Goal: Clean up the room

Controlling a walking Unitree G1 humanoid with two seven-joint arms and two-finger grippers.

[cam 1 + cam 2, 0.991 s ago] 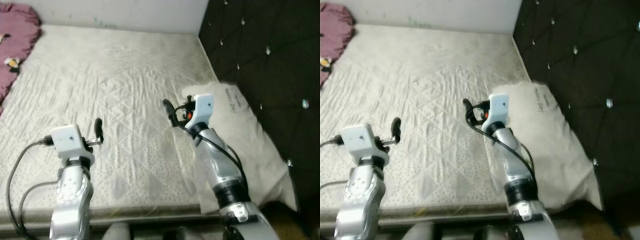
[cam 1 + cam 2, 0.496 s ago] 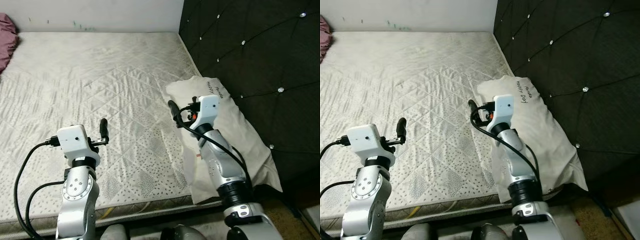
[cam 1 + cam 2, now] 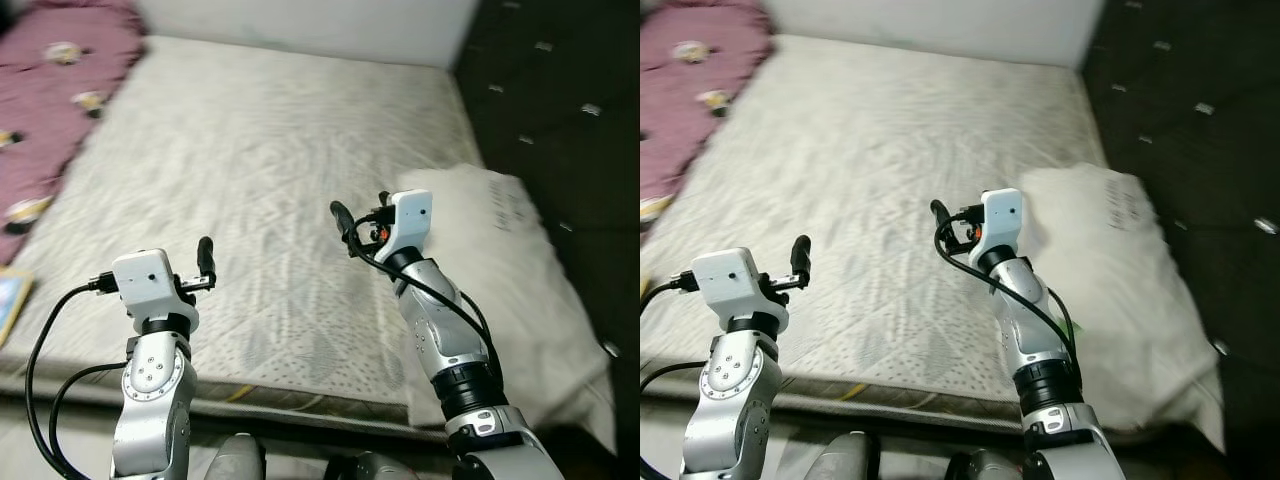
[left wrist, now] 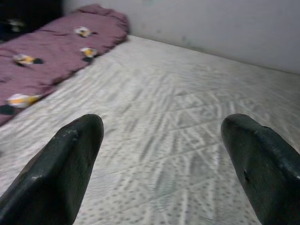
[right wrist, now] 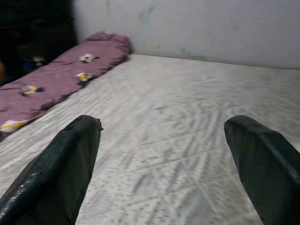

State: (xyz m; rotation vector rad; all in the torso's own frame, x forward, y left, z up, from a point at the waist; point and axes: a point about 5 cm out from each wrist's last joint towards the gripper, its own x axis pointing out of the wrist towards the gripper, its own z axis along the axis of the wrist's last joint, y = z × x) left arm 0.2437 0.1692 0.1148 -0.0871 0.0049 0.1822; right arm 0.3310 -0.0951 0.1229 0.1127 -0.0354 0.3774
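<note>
A white quilted mattress (image 3: 250,150) lies before me. A maroon blanket (image 3: 55,90) with small yellow-and-white prints is bunched along the mattress's left side, far from both arms. A white pillow (image 3: 500,250) with printed lettering rests at the right edge, just right of my right arm. My left gripper (image 4: 161,124) hovers open over the mattress's near left part, holding nothing. Open and holding nothing as well, my right gripper (image 5: 161,123) hangs above the middle of the mattress. Both wrist views look along the mattress toward the blanket (image 5: 61,70).
A black tufted headboard (image 3: 560,90) rises on the right behind the pillow. A pale wall (image 3: 300,20) closes the far side. A yellow-edged flat item (image 3: 8,300) lies on the mattress's near left corner. The mattress's front edge (image 3: 300,400) runs just below the arms.
The whole view has swung left, so the camera moved: the blanket now shows at the left and the headboard sits further right. Both arms keep the same raised pose, fingers still apart.
</note>
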